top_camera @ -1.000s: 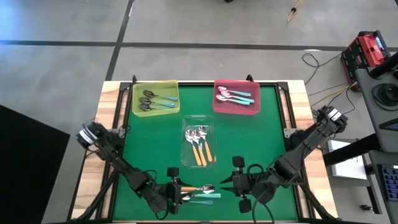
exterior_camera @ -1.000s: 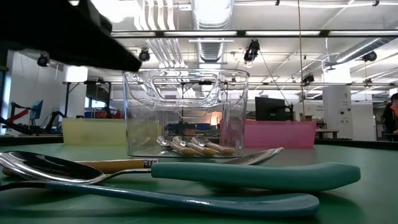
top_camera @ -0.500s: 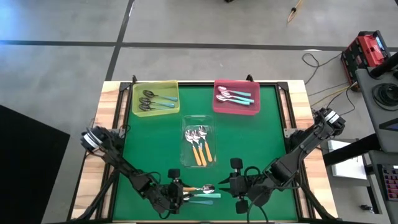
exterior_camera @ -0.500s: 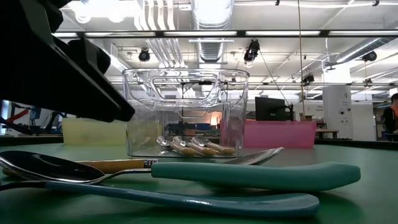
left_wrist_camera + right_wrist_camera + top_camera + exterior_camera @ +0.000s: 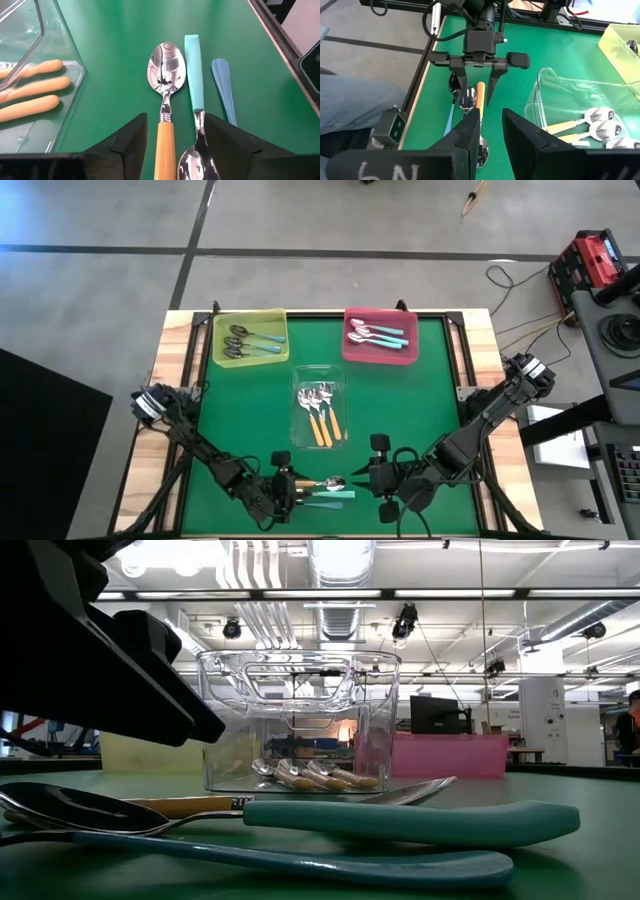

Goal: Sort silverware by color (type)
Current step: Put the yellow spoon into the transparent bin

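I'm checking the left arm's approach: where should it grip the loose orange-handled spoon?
Grip the orange-handled spoon by its slim handle, at a slant from above. It lies flat and the left end effector already straddles the handle, fingers open. A teal-handled spoon lies close alongside, so keep centred.
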